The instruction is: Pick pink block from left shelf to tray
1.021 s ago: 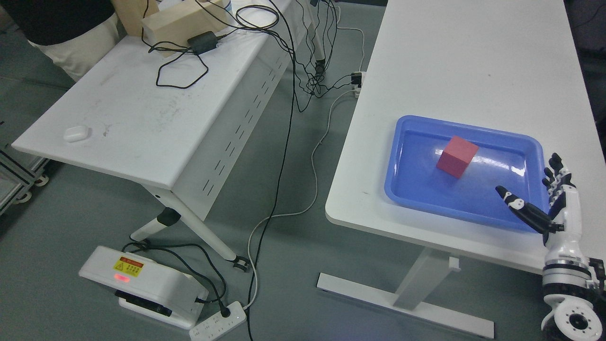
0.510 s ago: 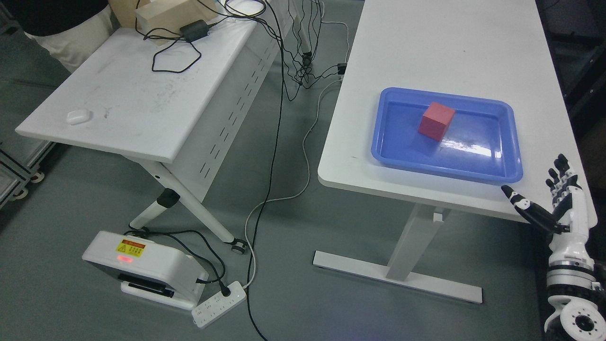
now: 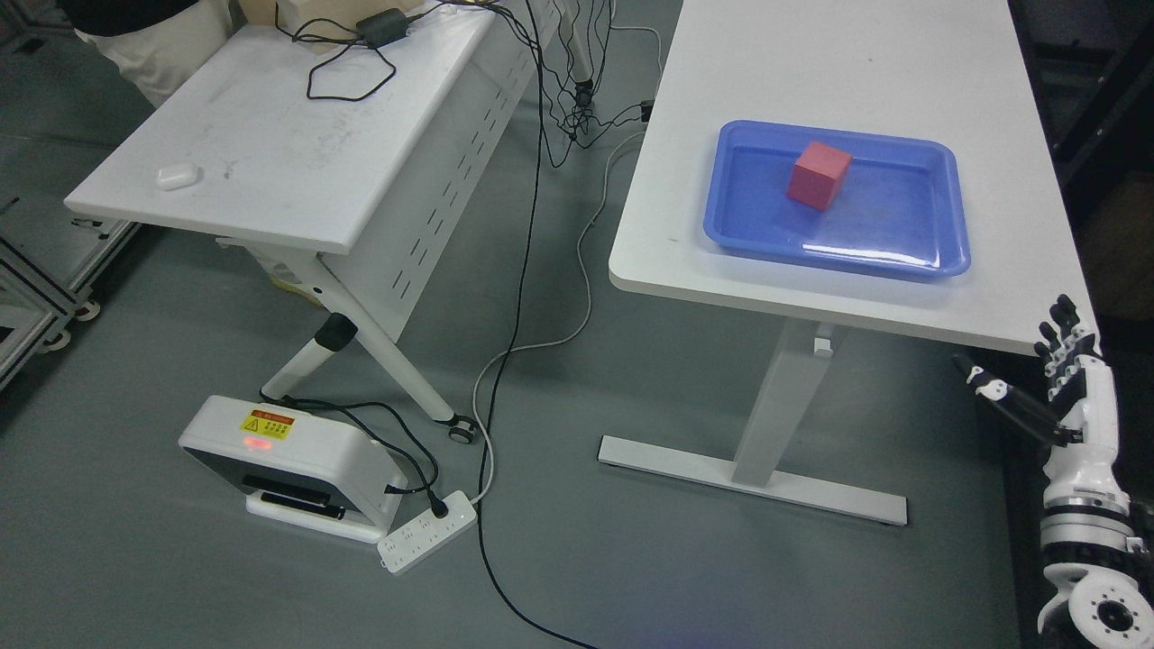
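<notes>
Far left edge: I see a metal frame on castors [image 3: 36, 297] at the picture's border, only partly in view.
Person: a pale sleeve or trouser [image 3: 149, 45] at the upper left corner, behind the left table; I can tell no more.
Left table [image 3: 270, 171]: white, scuffed top, slanted across my view. On it lies a small white case [image 3: 177, 175] near the front left corner, and at the far end a black power adapter [image 3: 381, 26] with its looped cable, beside a tan wooden box [image 3: 302, 9] cut by the top edge.
Floor below it: a white device with a yellow warning label [image 3: 288, 451] and a red light, touching a white power strip [image 3: 427, 543] just to its right (one black plug is in it).
Cables [image 3: 532, 270]: black and white leads hang between the two tables and trail over the grey floor.
Right table [image 3: 856, 72]: white, on a T-shaped foot.
Blue tray [image 3: 938, 243]: rests flat on the right table, near its front edge.
Pink block [image 3: 819, 175]: I see it inside the blue tray, in the far left part, standing on the tray floor, clear of the walls.
Right hand [image 3: 1050, 379]: low at the right border, below and in front of the table's front right corner, well apart from the tray. Fingers [image 3: 1068, 338] are extended upward and slightly apart, thumb sticking out to the left; it holds nothing.
Left arm: I cannot see it.
</notes>
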Controlling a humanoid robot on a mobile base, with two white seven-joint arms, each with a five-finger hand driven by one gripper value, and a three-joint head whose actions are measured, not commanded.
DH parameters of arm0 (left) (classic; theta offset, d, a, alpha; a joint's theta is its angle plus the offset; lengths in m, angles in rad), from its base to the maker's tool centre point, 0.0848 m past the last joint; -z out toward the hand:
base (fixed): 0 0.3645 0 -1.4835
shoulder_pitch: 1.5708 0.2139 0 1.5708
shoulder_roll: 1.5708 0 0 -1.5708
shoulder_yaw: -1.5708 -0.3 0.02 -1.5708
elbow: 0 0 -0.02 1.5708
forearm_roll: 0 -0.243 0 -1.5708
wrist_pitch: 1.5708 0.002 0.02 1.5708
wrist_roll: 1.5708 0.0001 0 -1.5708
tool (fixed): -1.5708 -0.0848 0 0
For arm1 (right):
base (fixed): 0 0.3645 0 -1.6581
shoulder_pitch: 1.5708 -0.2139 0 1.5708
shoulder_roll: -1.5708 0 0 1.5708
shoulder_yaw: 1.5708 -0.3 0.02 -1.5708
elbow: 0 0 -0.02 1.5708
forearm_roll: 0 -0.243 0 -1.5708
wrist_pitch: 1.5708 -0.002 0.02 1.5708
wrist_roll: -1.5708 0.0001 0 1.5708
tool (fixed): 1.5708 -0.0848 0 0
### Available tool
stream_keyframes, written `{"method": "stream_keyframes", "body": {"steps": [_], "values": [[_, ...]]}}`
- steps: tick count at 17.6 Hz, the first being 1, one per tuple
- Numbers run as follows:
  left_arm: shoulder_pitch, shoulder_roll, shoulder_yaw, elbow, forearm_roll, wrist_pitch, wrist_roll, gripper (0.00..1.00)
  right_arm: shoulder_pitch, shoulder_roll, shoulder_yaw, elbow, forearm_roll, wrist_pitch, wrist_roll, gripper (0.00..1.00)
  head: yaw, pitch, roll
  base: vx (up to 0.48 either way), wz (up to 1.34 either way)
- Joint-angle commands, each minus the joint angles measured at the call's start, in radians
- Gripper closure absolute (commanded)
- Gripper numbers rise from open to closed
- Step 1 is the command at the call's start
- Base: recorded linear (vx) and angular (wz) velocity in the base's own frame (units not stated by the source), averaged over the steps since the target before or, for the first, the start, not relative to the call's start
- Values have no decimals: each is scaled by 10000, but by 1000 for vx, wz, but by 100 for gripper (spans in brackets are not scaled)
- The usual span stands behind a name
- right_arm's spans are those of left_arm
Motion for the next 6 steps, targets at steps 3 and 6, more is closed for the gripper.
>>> {"method": "stream_keyframes", "body": {"steps": [3,6], "values": [[92,175,0,0,-15,-7,7,0,-35,-184,-36,78,-12,-2,4,0,0,0,0,-234,-76],[92,175,0,0,-15,-7,7,0,-35,-184,-21,78,-12,-2,20,0,0,0,0,-256,-102]]}}
